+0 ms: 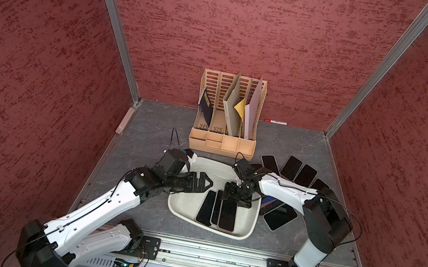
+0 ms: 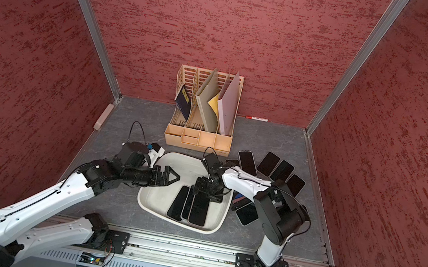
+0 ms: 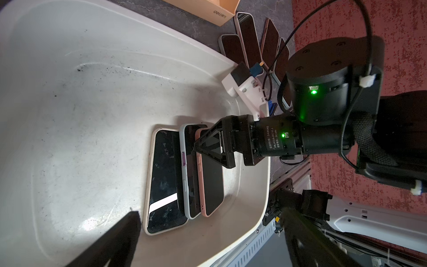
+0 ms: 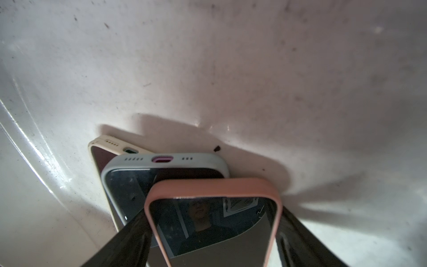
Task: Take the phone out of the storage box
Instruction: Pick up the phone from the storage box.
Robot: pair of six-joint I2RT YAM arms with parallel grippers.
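Observation:
The storage box (image 1: 219, 233) (image 2: 176, 224) (image 3: 80, 115) is an off-white tub at the table's middle. Three phones lie fanned in its near right part: a cream-cased one (image 1: 206, 207) (image 3: 164, 180) at the bottom, a grey-cased one (image 3: 186, 185) (image 4: 129, 191), and a pink-cased phone (image 1: 227, 216) (image 2: 198, 211) (image 3: 212, 185) (image 4: 212, 231) on top. My right gripper (image 1: 228, 199) (image 2: 200, 194) (image 3: 196, 148) (image 4: 215, 212) points down at the pink phone's far end, a fingertip against each long side. The phone still rests on the stack. My left gripper (image 1: 205, 183) (image 2: 174, 176) (image 3: 211, 254) hovers open over the box's left part, holding nothing.
A beige file rack (image 1: 228, 113) with folders stands behind the box. Several phones (image 1: 292, 169) lie fanned on the table at the right, and more phones (image 1: 278, 217) lie beside the box under my right arm. A red marker (image 1: 276, 121) lies by the back wall.

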